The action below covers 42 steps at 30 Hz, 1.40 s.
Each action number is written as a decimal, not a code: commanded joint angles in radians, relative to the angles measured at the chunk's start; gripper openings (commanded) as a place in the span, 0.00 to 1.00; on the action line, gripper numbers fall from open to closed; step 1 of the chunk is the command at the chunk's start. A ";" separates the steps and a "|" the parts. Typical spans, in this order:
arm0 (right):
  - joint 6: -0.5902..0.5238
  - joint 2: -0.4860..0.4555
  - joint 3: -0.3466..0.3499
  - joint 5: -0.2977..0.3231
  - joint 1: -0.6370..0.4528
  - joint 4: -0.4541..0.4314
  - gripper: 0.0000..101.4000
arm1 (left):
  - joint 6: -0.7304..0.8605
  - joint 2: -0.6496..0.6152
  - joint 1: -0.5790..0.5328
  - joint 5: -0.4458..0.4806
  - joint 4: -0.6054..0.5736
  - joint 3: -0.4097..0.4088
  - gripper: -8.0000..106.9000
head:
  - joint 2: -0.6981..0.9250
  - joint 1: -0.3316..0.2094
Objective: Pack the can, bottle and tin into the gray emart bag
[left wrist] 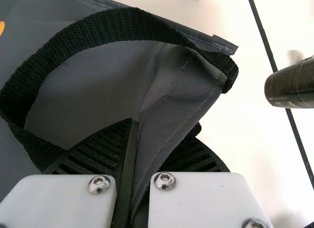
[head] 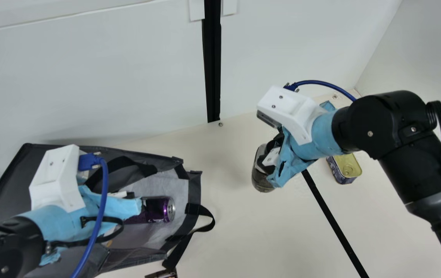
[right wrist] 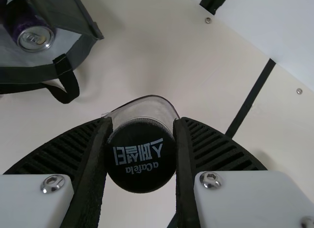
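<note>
The gray bag [head: 176, 189] lies open on its side, its mouth facing the middle of the table. Inside is the purple can [head: 161, 209], its top toward the mouth. At the bag my left gripper [head: 127, 195] is partly hidden; in the left wrist view, my left gripper [left wrist: 147, 139] pinches a fold of the bag's fabric [left wrist: 181, 95]. My right gripper [head: 276, 150] grips the dark bottle [head: 262, 179] near its cap, to the right of the bag. In the right wrist view, my right gripper [right wrist: 141, 127] has the black cap [right wrist: 141, 157] between its fingers. The tin [head: 349, 166] rests beyond, at the right.
A black strap [head: 201, 218] loops out from the bag's mouth. Near the front edge lies a small dark object [head: 162, 274]. A black line [head: 334, 222] crosses the table [head: 235, 227], and a white wall [head: 147, 77] stands behind it.
</note>
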 commanded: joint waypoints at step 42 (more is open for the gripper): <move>0.069 -0.054 -0.024 0.000 0.096 0.120 0.00 | 0.000 0.000 0.000 0.000 0.000 0.000 0.16 | -0.002 -0.023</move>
